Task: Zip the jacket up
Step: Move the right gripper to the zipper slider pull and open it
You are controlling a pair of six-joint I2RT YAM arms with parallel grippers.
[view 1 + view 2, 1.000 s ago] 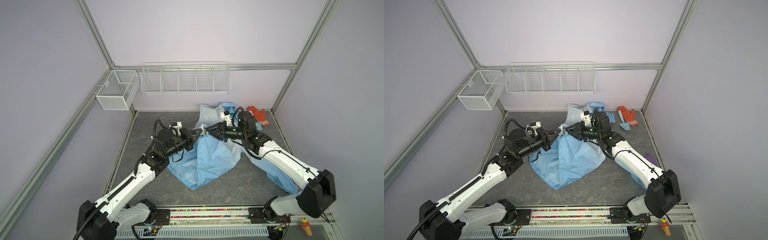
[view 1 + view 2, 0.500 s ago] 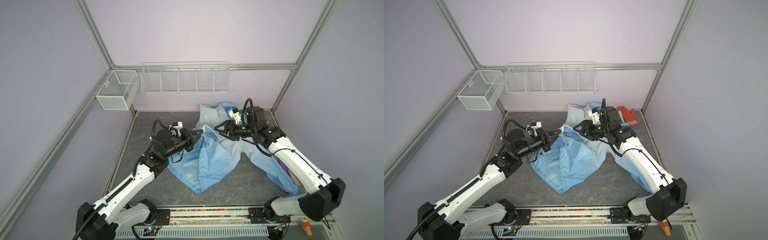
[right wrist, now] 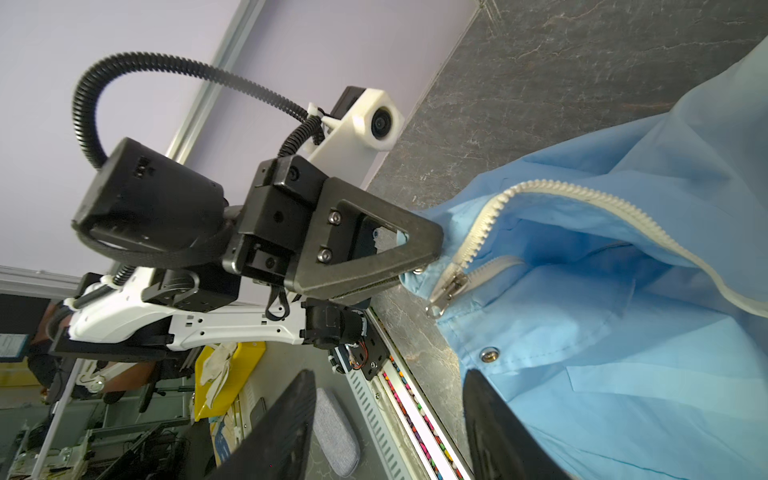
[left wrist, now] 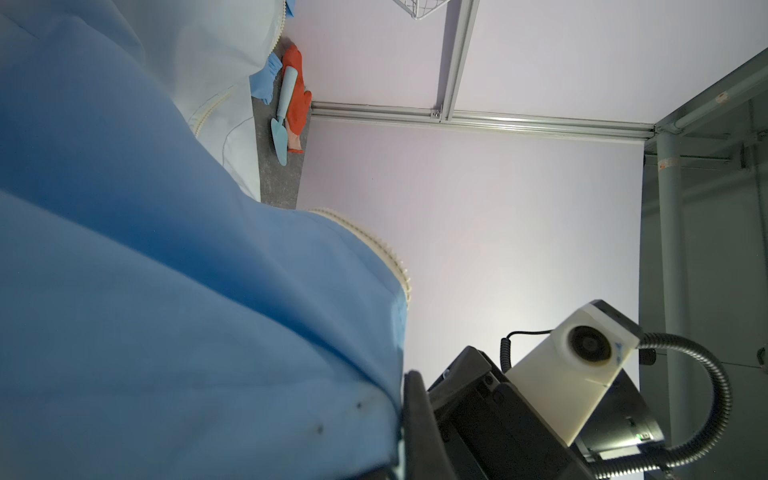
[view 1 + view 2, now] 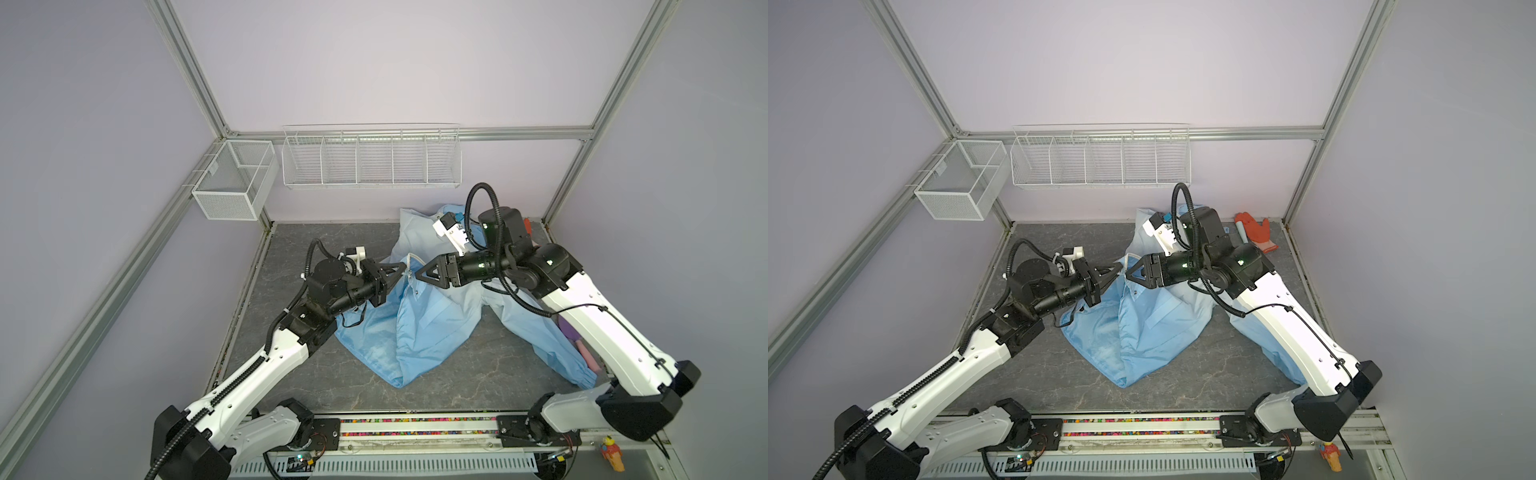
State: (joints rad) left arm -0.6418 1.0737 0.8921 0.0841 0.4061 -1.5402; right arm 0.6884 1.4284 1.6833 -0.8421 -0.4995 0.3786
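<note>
Right jaws back by zipper (image 3: 478, 232), wide, empty; left jaws tight on jacket (image 5: 432, 324); glove (image 5: 1260, 237) beyond.

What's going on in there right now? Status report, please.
Left gripper shut on jacket edge beside zipper pull. Right gripper open, empty, close by. Jacket unzipped above pull. Nothing blocking it.

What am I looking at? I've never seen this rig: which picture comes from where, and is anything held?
Two robot arms stand at a grey table. Both top views look down on the whole scene; each wrist view rides on one arm. A blue jacket lies crumpled on the table, its zipper open, with an orange glove in the far corner. The left gripper is shut on the jacket's edge beside the slider, holding it up. The right gripper faces it, fingers open, holding nothing.
</note>
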